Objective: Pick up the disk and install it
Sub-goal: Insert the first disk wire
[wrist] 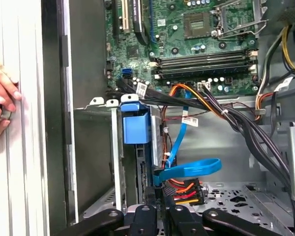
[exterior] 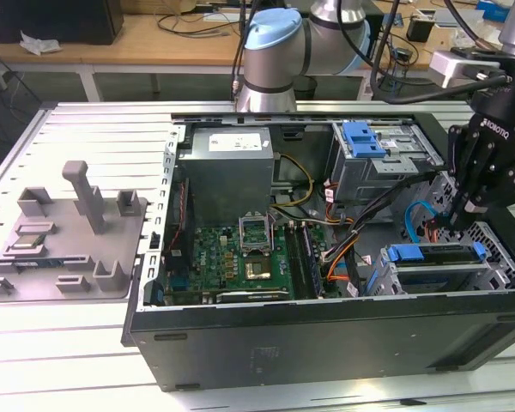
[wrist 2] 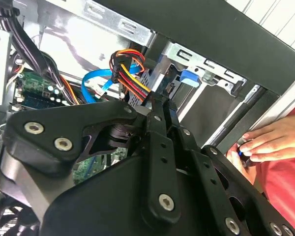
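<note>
The disk (exterior: 442,255) in the drive cage (exterior: 429,279), the tool (exterior: 459,219), tips closed on something, it seems, at its cabled end.

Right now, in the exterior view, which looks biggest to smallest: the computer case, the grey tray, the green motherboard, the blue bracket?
1. Computer case.
2. Grey tray.
3. Green motherboard, partly covered by other parts, so its rank against the tray is unsure.
4. Blue bracket, clearly smallest.
</note>
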Tool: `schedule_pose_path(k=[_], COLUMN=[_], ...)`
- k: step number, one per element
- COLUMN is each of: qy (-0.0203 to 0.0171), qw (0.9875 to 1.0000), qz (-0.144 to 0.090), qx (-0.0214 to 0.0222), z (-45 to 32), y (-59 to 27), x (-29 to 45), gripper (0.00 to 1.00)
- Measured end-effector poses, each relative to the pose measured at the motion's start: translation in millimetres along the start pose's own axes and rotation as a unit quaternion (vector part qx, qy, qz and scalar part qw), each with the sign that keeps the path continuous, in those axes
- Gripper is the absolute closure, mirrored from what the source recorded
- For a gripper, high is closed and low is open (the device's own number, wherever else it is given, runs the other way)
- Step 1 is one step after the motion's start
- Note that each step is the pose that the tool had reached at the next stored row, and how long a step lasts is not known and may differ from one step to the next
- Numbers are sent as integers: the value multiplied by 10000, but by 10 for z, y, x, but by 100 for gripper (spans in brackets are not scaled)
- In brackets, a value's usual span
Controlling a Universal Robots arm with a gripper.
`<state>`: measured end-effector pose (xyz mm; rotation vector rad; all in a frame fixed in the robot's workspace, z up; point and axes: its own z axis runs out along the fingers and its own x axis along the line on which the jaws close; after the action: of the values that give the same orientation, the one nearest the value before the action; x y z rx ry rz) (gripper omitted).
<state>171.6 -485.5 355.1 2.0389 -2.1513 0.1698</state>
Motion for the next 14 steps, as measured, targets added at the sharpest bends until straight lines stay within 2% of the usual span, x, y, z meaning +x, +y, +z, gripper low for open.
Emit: schedule_pose_path(k=[4, 7, 12, 14], qy=[-9, -45, -46, -87], qw=[10000, 9999, 9999, 9999], qz=[-93, -120, -121, -122], qx=[28, 41, 42, 41], z=[9, 18, 18, 22], y=[17, 23, 24, 23], x=[40, 80, 81, 102], gripper=[84, 84, 84, 84])
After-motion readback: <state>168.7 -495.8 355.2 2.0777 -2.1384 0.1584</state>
